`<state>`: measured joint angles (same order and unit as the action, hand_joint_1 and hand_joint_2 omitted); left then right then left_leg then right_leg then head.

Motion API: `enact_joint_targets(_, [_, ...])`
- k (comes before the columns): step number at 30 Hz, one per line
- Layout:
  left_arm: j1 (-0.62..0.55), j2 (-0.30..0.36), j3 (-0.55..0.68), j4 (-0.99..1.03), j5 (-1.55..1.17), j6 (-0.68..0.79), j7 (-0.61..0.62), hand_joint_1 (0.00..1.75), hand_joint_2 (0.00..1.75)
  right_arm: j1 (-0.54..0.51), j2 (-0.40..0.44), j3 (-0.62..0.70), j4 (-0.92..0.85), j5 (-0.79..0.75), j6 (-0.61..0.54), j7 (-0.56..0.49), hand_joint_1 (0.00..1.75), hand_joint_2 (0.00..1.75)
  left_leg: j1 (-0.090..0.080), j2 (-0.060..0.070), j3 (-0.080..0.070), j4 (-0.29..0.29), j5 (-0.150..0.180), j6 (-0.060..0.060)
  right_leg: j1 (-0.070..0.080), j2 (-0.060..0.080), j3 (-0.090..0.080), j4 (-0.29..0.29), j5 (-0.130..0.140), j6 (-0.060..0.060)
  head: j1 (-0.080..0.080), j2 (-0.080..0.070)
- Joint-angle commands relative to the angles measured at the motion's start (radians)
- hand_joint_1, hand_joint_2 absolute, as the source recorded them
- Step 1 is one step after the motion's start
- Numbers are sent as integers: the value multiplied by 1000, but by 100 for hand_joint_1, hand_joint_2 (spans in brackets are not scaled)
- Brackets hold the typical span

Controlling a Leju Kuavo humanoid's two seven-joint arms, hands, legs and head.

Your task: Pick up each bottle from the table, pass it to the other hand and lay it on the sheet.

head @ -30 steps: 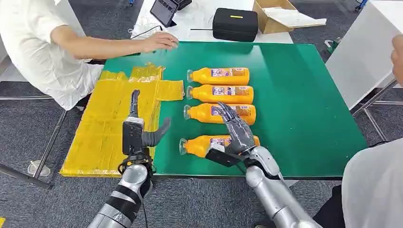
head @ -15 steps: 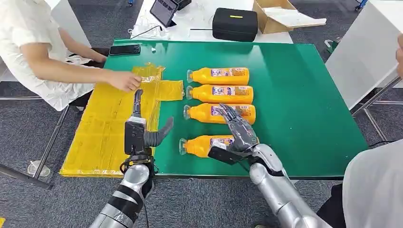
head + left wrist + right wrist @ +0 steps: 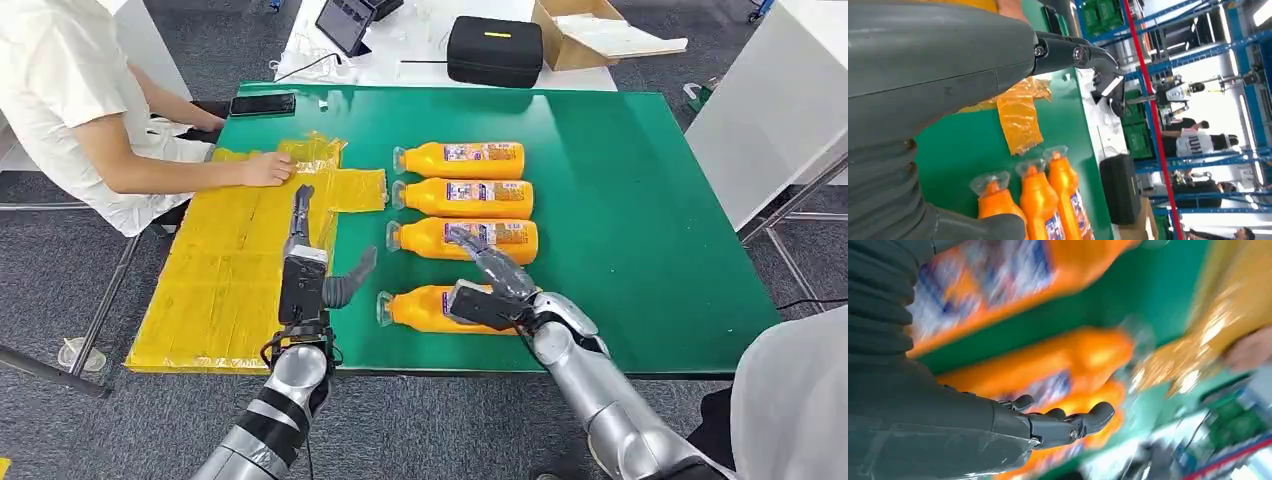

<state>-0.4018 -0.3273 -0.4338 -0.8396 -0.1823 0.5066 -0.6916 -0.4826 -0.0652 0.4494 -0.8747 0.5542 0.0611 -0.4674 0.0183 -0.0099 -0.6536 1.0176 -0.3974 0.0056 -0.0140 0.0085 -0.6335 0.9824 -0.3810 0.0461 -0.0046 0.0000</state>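
Observation:
Several orange bottles lie on their sides in a column on the green table [image 3: 640,200], caps pointing left. My right hand [image 3: 490,285] hovers open over the nearest bottle [image 3: 430,308], fingers stretched toward the bottle behind it [image 3: 470,238]; I cannot tell whether it touches. The right wrist view is blurred and shows that hand [image 3: 1048,425] spread above orange bottles [image 3: 1048,367]. My left hand [image 3: 310,265] stands upright and open at the table's front edge, between the yellow sheet [image 3: 230,260] and the nearest bottle, holding nothing. The left wrist view shows bottle tops [image 3: 1038,200] and the sheet's corner [image 3: 1018,115].
A person at the left rests a hand [image 3: 265,168] on the sheet's far part. A phone [image 3: 262,104] lies at the table's far left corner. A black case [image 3: 494,50], a tablet [image 3: 346,22] and a cardboard box [image 3: 580,30] sit on the white table behind. Another person's clothing [image 3: 790,400] fills the right foreground.
My right hand has lowered and tilted over the nearest bottle. My left hand has shifted slightly right and forward. The person's hand has moved from the table's far edge onto the sheet.

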Motion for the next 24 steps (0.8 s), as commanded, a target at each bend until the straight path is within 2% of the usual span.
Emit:
enact_joint_targets(1, [-70,-13,-54,96,4,-5,-1,0,175,-48,18,85,124,-10,23,-30,0,175,0,1,4,0,-1,1,0,0,4,0,-1,-1,0,0])
enact_joint_targets(13, [-86,-16,-74,102,17,-1,-2,0,175,-58,-1,142,93,-36,48,-42,0,175,-1,1,4,0,-1,1,0,-1,4,0,-2,-2,0,0])
enact_joint_targets(19, [-90,-14,-81,88,20,1,12,0,175,-80,-55,243,20,78,-60,16,0,175,-1,2,6,1,-3,1,0,0,5,2,-3,-2,0,0])
enact_joint_targets(24, [-90,-14,-81,88,20,1,12,0,175,-82,-56,242,19,78,-60,16,0,175,-1,1,4,1,-2,1,-1,0,3,1,-2,-1,0,0])
